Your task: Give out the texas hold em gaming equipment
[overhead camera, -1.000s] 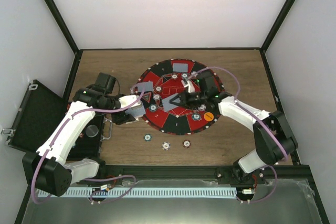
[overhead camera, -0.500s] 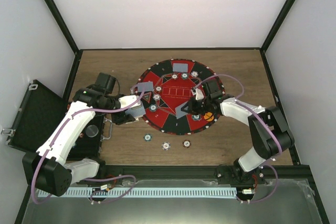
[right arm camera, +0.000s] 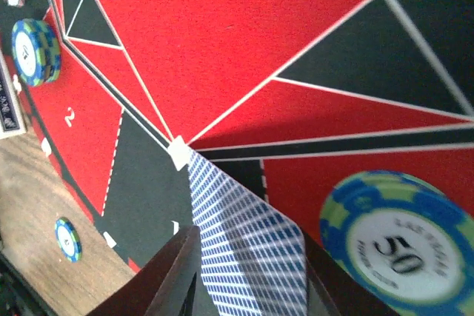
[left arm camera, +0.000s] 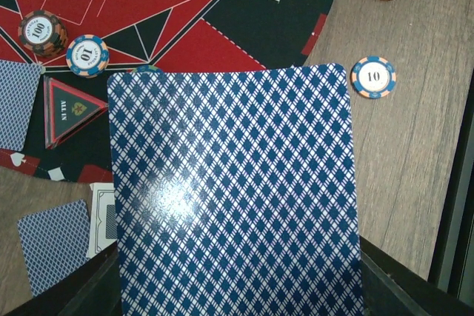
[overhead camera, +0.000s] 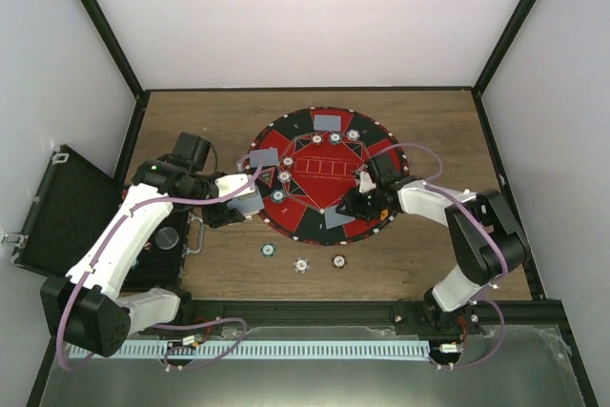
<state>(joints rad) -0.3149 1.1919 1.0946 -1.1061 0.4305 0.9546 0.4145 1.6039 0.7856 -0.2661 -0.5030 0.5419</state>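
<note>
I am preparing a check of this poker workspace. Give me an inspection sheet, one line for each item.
Surface: wooden table, round red and black mat on it.
Job's things: cards and chips on the mat; three chips on bare wood near it.
Clutter: open black case at the left.
Grippers: left gripper shut on a blue-backed card; right gripper shut on another card over the mat's near edge.
Cables: purple cables loop along both arms.
Surroundings: white walls, black frame.
</note>
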